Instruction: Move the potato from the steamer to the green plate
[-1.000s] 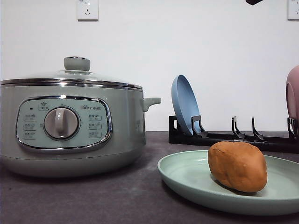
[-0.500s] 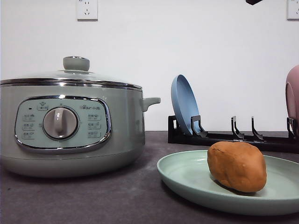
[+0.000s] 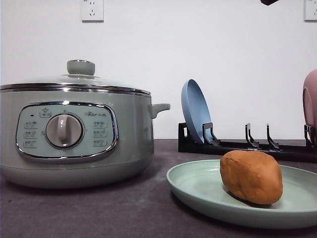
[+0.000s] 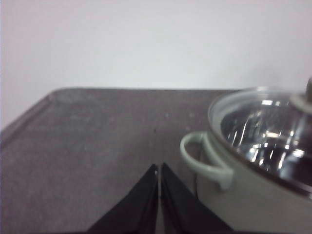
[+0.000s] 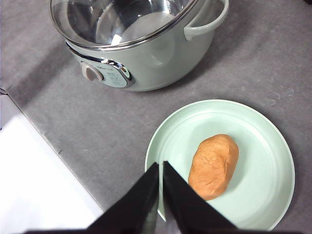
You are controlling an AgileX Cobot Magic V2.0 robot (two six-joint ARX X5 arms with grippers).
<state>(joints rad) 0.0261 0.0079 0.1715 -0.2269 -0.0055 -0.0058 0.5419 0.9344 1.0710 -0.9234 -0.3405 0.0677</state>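
The orange-brown potato (image 3: 251,176) (image 5: 213,165) lies on the green plate (image 3: 198,188) (image 5: 263,131), at the right of the front view. Left of it stands the sage-green steamer (image 3: 74,134) (image 5: 146,53) (image 4: 243,190) with its glass lid on. In the right wrist view my right gripper (image 5: 160,168) is shut and empty, high above the plate's edge beside the potato. My left gripper (image 4: 159,169) is shut on nothing, hovering over the grey table near the steamer's side handle (image 4: 202,158).
A black dish rack (image 3: 247,146) behind the plate holds a blue plate (image 3: 195,111) upright and a pink plate (image 3: 310,104) at the right edge. The table's edge (image 5: 44,136) and a white floor show in the right wrist view.
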